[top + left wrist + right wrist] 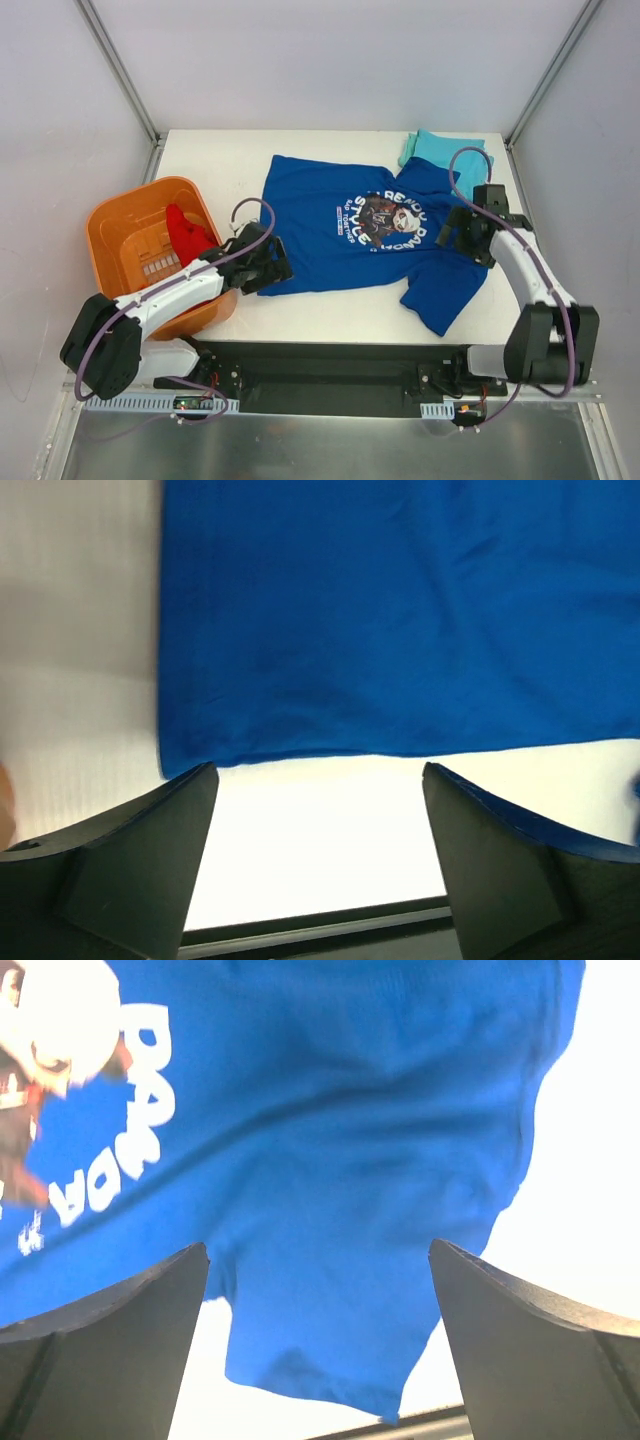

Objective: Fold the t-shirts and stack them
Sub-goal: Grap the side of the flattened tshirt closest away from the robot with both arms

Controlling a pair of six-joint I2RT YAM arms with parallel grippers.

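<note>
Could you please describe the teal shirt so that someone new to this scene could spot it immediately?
On the white table, look to the far right corner, just beyond the spread-out royal blue t-shirt. The light teal t-shirt lies there, its near edge overlapped by the blue one's sleeve. It alone is plain and pale; the red t-shirt sits in the orange tub.

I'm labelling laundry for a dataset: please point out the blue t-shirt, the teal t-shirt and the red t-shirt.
blue t-shirt (312, 230), top external view, plain cloth between graphic and hem.
teal t-shirt (437, 148), top external view, middle of its visible part.
red t-shirt (188, 235), top external view, middle of the bunched cloth.
</note>
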